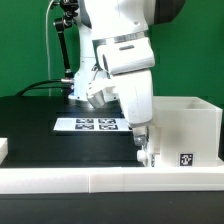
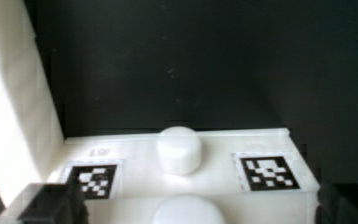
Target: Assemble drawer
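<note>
My gripper (image 1: 141, 141) points down just left of the drawer's large white housing (image 1: 188, 128), which carries a square tag low on its front. In the wrist view a small white tray (image 2: 220, 145) with two square tags and a rounded knob (image 2: 178, 150) lies right under the gripper (image 2: 202, 205). The dark fingers (image 2: 51, 203) stand wide apart at either side of the tray, and I see no contact with it. The housing wall (image 2: 12, 90) rises beside the tray. In the exterior view the arm hides most of the tray. The second tray is partly in view at the wrist view's bottom edge.
The marker board (image 1: 92, 124) lies on the black table behind the arm. The long low white rail (image 1: 90, 181) runs along the front edge. A white piece (image 1: 3, 148) shows at the exterior view's left edge. Green backdrop and a black stand are behind.
</note>
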### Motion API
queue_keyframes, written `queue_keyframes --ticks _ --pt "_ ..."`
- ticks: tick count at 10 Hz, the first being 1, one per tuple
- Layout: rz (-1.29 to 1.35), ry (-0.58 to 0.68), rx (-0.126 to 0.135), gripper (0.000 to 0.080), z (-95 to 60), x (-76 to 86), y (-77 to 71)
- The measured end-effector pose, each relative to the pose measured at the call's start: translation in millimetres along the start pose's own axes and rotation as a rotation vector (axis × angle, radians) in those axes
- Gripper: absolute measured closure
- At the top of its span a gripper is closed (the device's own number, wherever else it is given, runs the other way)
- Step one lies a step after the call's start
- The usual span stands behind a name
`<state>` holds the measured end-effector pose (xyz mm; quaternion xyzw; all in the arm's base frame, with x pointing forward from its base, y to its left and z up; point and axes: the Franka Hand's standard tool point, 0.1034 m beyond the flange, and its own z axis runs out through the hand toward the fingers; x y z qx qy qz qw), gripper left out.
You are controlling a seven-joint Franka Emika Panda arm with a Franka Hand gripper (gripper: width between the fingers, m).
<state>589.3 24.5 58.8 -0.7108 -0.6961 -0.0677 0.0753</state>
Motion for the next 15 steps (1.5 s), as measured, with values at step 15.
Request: queue_keyframes --ticks 15 --pt "0.006 -0.061 -0.044 0.0150 -31.1 -39.7 -17.8"
